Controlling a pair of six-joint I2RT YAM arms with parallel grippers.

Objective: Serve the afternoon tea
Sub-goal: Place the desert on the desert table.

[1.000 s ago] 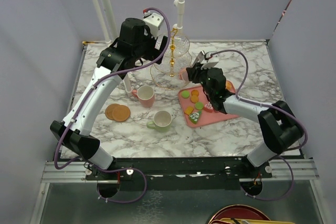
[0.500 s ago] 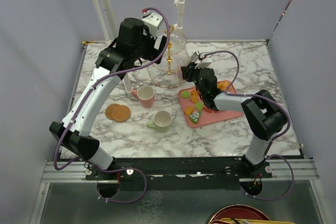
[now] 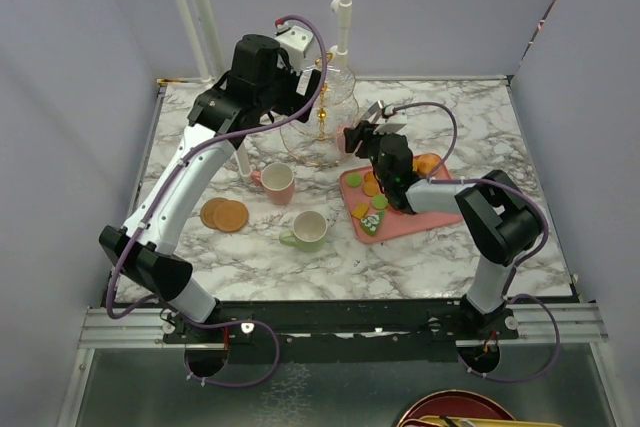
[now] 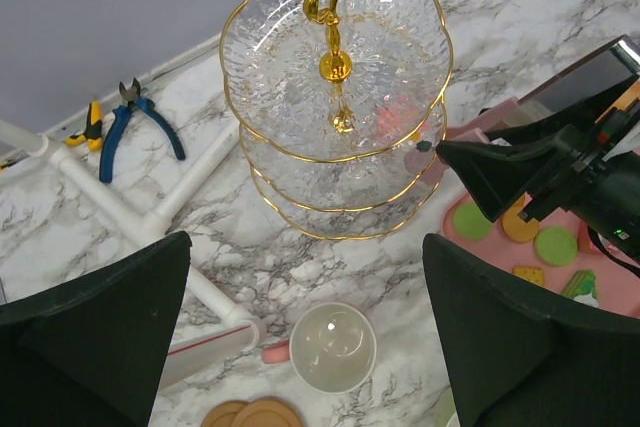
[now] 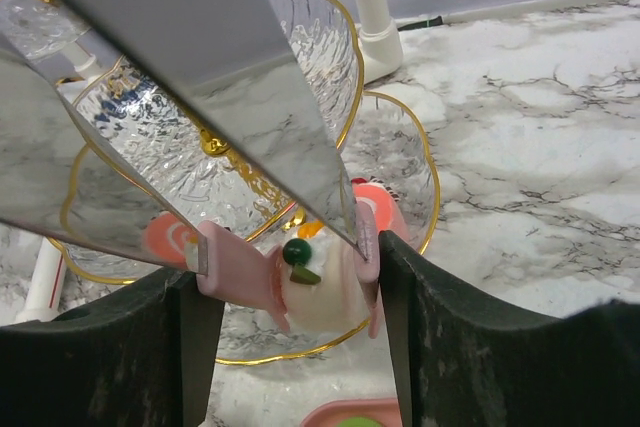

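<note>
Task partly done. One stand (image 3: 322,112) at the bench's (image 3: 440,257) back centre holds at least two sweets (image 5: 375,202) on its lower tier. My right gripper (image 5: 280,252), half parted, brackets a small cake (image 5: 315,292) over that tier; I cannot tell whether it grips. My left gripper (image 4: 307,239) hangs wide open, empty, above the stand.

Outstanding:
- several sweets on the pink tray (image 3: 400,230), count uncertain
- pink mug (image 3: 277,182) and green mug (image 3: 308,230), neither on the two coasters (image 3: 224,215)
</note>
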